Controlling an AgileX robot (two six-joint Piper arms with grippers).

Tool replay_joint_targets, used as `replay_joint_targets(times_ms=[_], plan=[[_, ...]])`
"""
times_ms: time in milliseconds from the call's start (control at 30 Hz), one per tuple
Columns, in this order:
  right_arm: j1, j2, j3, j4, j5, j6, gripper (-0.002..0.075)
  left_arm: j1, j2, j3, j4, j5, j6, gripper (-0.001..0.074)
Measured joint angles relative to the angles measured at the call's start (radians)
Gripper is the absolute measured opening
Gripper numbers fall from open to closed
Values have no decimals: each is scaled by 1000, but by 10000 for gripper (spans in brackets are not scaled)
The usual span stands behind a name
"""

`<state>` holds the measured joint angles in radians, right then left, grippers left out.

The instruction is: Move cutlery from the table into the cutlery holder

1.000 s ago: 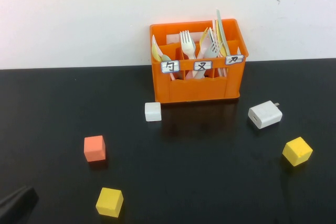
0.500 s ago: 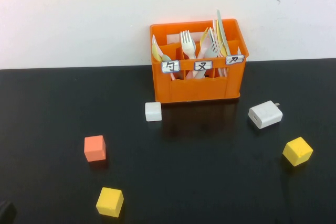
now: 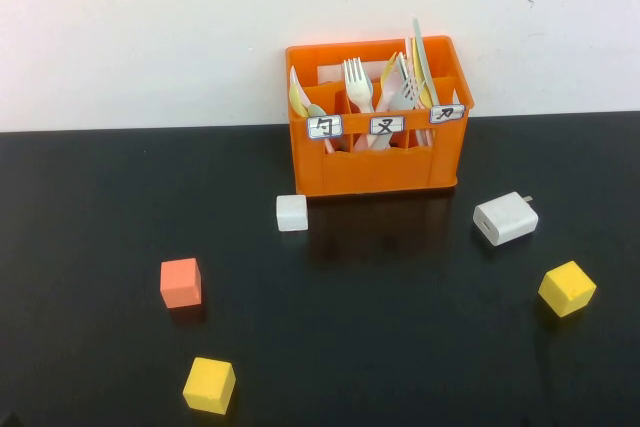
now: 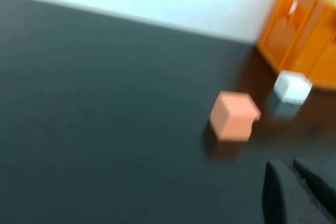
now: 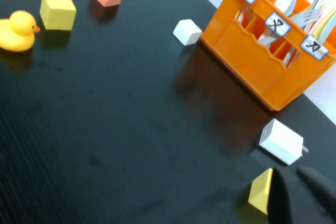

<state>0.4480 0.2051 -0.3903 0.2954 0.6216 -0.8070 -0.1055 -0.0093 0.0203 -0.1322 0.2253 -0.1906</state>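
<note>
The orange cutlery holder (image 3: 375, 162) stands at the back of the black table (image 3: 400, 327), against the white wall. The pale mint-green knife (image 3: 421, 49) stands upright in its right compartment, beside white forks (image 3: 356, 82). No cutlery lies on the tabletop. Neither gripper shows in the high view. My left gripper (image 4: 290, 165) is shut and empty, low over the table near the orange cube (image 4: 233, 115). My right gripper (image 5: 296, 172) is shut and empty, held high in front of a yellow cube (image 5: 261, 191) and the white charger (image 5: 281, 141). The holder also shows in the right wrist view (image 5: 252, 61).
A white cube (image 3: 291, 212) sits in front of the holder's left corner. An orange cube (image 3: 180, 282) and a yellow cube (image 3: 209, 384) lie front left. A white charger (image 3: 505, 218) and another yellow cube (image 3: 566, 288) lie right. A yellow duck (image 5: 18, 30) shows in the right wrist view.
The dark tip of my left gripper at the high view's bottom-left corner has drawn back out of that view. Nothing on the table has moved.
</note>
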Motion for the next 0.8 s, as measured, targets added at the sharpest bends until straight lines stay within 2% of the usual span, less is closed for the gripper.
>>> replay_joint_targets(times_ms=[200,800], plan=[[0,0,0,0,0,0,-2,0,0,-2,0,85,-2,-1],[0,0,0,0,0,0,-2,0,0,-2,6,88,54,-1]])
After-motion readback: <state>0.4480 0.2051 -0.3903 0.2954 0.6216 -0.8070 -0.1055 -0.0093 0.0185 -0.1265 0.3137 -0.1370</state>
